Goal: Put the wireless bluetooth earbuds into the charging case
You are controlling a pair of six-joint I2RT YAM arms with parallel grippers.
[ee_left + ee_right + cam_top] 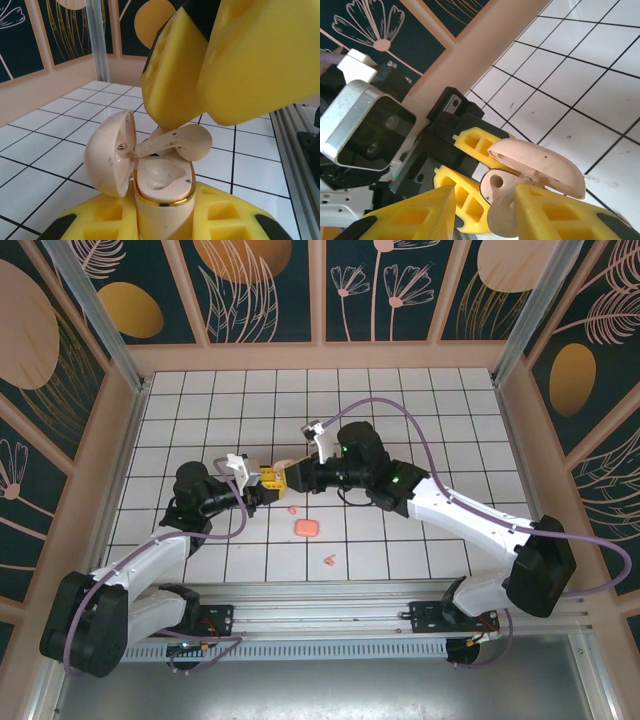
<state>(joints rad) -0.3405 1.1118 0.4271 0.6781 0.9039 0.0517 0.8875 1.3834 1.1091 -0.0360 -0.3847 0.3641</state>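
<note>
Two grippers meet above the middle of the table. On the left, the left gripper (262, 480) is clamped on the cream charging case (162, 200), its yellow fingers (225, 220) pressed against the case's sides and holding it upright off the surface. The lid (107, 155) hangs open to the far side. A cream earbud (175, 142) lies tilted across the case's mouth, stem toward the lid, not yet seated in a pocket.

Just right of it, the right gripper (297, 477) reaches in from the right with its jaws partly spread. In the right wrist view the earbud touches one finger, and a gap shows on the other side.

On the white tiled table (450, 400), nearer than the grippers, lie a pink earbud (291, 508), a closed pink case (306, 528) just right of it, and another pink earbud (327, 561) nearer still.

Dark wall panels (260, 290) with pale floral prints, framed in light wood, enclose the far, left and right sides. A metal rail (330, 615) runs along the near edge.
</note>
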